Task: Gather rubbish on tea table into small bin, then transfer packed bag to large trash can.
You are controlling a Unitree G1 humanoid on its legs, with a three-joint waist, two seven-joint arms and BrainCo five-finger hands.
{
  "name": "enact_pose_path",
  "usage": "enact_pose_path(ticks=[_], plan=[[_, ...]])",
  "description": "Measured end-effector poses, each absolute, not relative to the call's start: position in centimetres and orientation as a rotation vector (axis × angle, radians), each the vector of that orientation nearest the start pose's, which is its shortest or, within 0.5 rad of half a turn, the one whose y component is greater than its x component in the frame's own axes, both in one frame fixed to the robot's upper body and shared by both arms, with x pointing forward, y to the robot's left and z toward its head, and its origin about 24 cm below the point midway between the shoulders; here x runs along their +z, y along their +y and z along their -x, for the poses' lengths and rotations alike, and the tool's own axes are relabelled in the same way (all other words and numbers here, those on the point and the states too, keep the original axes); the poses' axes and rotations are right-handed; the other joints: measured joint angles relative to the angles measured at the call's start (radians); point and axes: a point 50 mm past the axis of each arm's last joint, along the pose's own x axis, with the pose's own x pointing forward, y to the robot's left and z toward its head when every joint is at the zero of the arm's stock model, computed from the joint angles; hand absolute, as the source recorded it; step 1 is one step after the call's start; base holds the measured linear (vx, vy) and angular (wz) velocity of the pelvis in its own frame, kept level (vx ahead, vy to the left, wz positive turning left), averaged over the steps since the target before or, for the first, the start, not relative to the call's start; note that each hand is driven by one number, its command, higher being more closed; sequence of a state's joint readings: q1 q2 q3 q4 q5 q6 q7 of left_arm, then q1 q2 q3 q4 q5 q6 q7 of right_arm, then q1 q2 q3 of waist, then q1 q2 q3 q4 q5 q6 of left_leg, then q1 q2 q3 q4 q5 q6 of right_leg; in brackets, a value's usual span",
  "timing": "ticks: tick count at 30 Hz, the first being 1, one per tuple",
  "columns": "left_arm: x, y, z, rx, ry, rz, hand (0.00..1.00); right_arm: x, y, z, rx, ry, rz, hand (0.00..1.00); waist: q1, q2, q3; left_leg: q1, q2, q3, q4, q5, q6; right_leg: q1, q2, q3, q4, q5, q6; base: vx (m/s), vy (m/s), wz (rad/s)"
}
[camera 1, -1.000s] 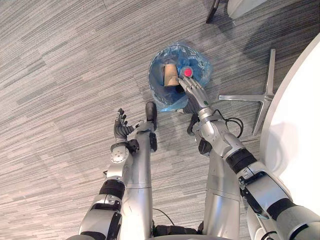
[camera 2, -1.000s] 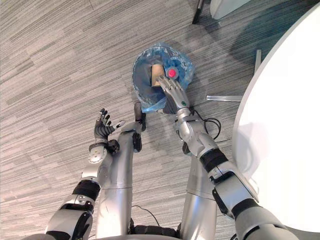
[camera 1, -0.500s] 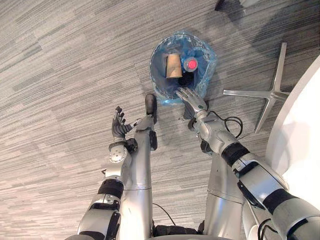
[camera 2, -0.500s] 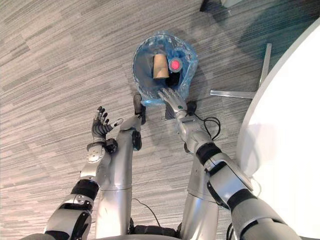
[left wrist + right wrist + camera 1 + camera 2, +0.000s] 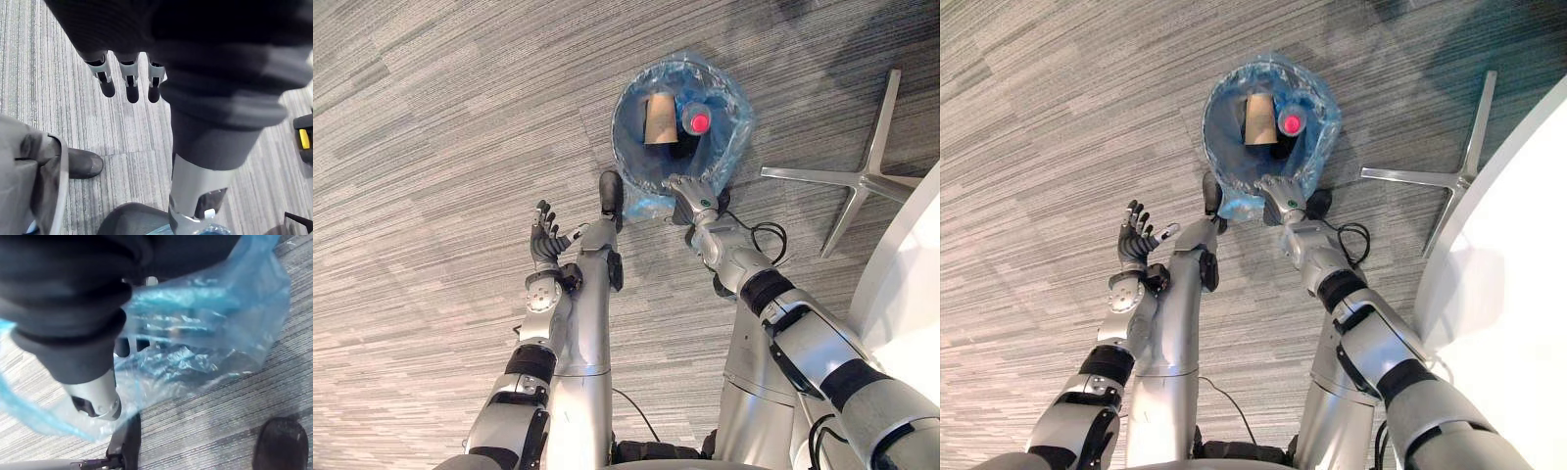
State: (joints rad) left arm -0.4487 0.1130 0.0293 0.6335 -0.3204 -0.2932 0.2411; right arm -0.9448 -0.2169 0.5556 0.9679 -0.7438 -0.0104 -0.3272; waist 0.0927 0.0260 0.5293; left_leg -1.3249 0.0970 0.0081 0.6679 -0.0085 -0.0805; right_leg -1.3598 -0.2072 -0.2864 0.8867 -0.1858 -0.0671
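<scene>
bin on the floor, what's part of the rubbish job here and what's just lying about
Job: bin, blue bag, cup, bottle, right hand at the bag's rim.
Lying about: chair base, robot's foot, idle left hand.

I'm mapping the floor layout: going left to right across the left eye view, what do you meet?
left hand → bin → metal base → white table

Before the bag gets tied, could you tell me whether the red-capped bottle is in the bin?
In: the bottle sits inside the blue-lined bin beside the paper cup.
</scene>
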Motion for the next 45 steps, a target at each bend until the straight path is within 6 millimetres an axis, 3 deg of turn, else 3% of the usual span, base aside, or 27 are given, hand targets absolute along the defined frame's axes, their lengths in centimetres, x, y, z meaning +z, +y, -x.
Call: enact_pose_path(ticks=[11,17,18,20,23,26,28,31,34,39,45], plan=[[4.8,17.5,-33.1,0.267,-0.07,0.212,0.0,11.5,-8.8,-39.2,0.119,-0.317,1.321,1.0,0.002,0.0,0.0,0.004,0.006,0.0,0.009,0.0,0.0,0.007,0.005,0.0,0.001,0.0,0.0,-0.03,-0.034,-0.02],[4.8,17.4,-33.1,0.272,-0.067,0.224,0.0,12.3,-8.1,-38.4,0.091,-0.377,1.178,1.0,0.001,0.0,0.0,0.025,0.017,-0.003,0.033,-0.002,0.001,0.037,0.016,-0.001,0.005,0.001,-0.001,-0.05,-0.043,-0.1],[4.3,16.6,-32.8,0.259,-0.036,0.236,0.0,12.9,-6.8,-36.7,0.092,-0.445,1.002,1.0,-0.021,-0.015,-0.008,0.082,0.03,0.002,0.051,-0.012,0.004,0.096,0.026,0.003,0.006,0.001,-0.001,-0.15,-0.084,-0.31],[3.8,16.6,-32.4,0.258,-0.019,0.228,0.0,12.7,-6.6,-36.1,0.094,-0.445,0.938,1.0,-0.023,-0.046,-0.029,0.098,0.04,0.016,0.045,-0.015,-0.001,0.101,0.033,0.012,0.003,0.001,-0.001,-0.11,-0.059,-0.25],[3.5,16.6,-32.2,0.256,-0.005,0.225,0.0,12.2,-7.1,-35.5,0.085,-0.432,0.9,1.0,-0.025,-0.051,-0.039,0.115,0.043,0.022,0.04,-0.015,-0.001,0.118,0.035,0.009,-0.004,0.001,0.0,-0.05,-0.034,-0.06],[2.4,15.8,-31.6,0.201,0.05,0.18,0.0,10.3,-7.6,-33.6,0.093,-0.367,0.758,1.0,-0.026,-0.05,-0.035,0.25,0.048,0.016,0.033,-0.028,-0.003,0.271,0.04,-0.009,-0.035,-0.002,-0.004,-0.03,-0.024,-0.1],[0.9,15.1,-30.3,0.151,0.092,0.149,0.0,8.7,-7.6,-31.6,0.123,-0.329,0.65,1.0,-0.026,-0.056,-0.039,0.413,0.047,0.023,-0.01,-0.043,0.001,0.433,0.048,-0.007,-0.08,-0.007,-0.002,0.0,-0.019,-0.11],[-0.9,15.3,-28.5,0.152,0.147,0.136,0.0,8.4,-6.5,-29.0,0.178,-0.354,0.489,1.0,-0.028,-0.078,-0.084,0.552,0.046,0.046,-0.091,-0.043,0.001,0.562,0.061,-0.001,-0.163,0.0,0.009,0.04,-0.001,-0.16],[-2.6,15.6,-26.9,0.155,0.216,0.12,0.0,7.7,-6.2,-27.8,0.204,-0.318,0.418,1.0,-0.027,-0.084,-0.094,0.667,0.044,0.065,-0.176,-0.041,0.0,0.672,0.069,-0.001,-0.248,0.016,0.034,0.1,0.041,-0.09],[-5.8,16.3,-23.3,0.169,0.344,0.085,0.0,4.1,-6.9,-25.1,0.252,-0.145,0.32,1.0,-0.025,-0.093,-0.207,0.847,0.042,0.109,-0.328,-0.023,0.0,0.838,0.087,0.008,-0.403,0.065,0.059,0.15,0.039,-0.09],[-7.6,17.0,-21.2,0.127,0.433,0.0,0.0,3.4,-7.9,-23.7,0.27,-0.11,0.252,1.0,-0.039,-0.097,-0.317,1.033,0.02,0.126,-0.553,0.065,0.005,0.987,0.109,0.012,-0.579,0.119,0.057,0.2,0.034,-0.08]])
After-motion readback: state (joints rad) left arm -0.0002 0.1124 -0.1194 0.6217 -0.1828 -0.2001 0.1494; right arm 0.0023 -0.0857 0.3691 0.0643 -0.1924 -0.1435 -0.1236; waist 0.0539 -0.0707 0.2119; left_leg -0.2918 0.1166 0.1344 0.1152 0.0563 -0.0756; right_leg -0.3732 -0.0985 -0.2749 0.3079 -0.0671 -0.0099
